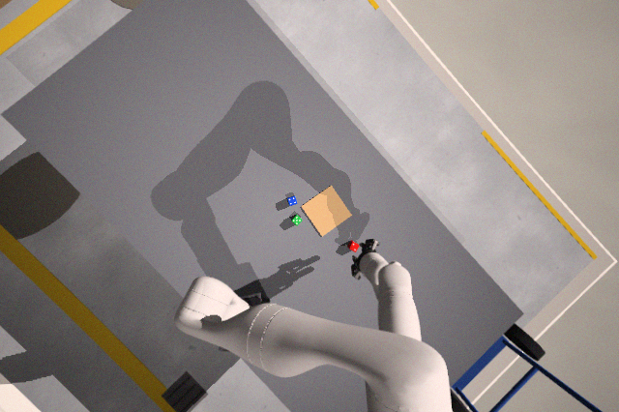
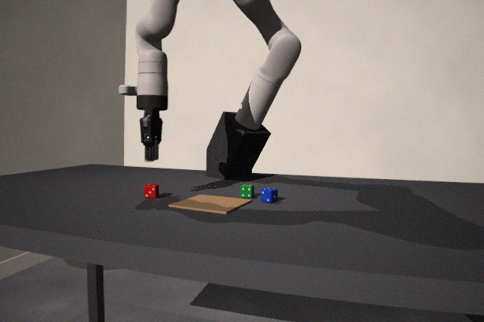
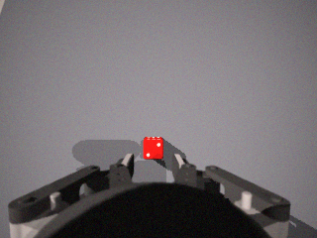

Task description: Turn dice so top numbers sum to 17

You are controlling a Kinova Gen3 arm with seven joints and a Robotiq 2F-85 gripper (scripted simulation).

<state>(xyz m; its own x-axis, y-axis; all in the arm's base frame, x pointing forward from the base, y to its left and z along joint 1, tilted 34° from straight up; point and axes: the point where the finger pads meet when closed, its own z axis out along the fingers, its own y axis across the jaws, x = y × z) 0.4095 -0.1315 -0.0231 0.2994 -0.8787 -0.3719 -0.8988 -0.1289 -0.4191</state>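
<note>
The tan mat (image 1: 326,210) lies flat on the grey table, and it also shows in the exterior view (image 2: 210,202). All three dice sit on the table off the mat. The red die (image 1: 353,246) (image 2: 150,190) is beside one corner of the mat. The green die (image 1: 296,220) (image 2: 246,190) and the blue die (image 1: 291,200) (image 2: 268,195) stand close together on the mat's opposite side. My gripper (image 2: 150,157) hangs well above the red die, pointing down, half open and empty. In the wrist view the red die (image 3: 154,148) lies just ahead of the gap between the fingertips.
The arm's black base block (image 2: 236,147) stands on the table behind the mat. A blue cart frame (image 1: 505,367) is past the table's corner. Yellow floor stripes run beside the table.
</note>
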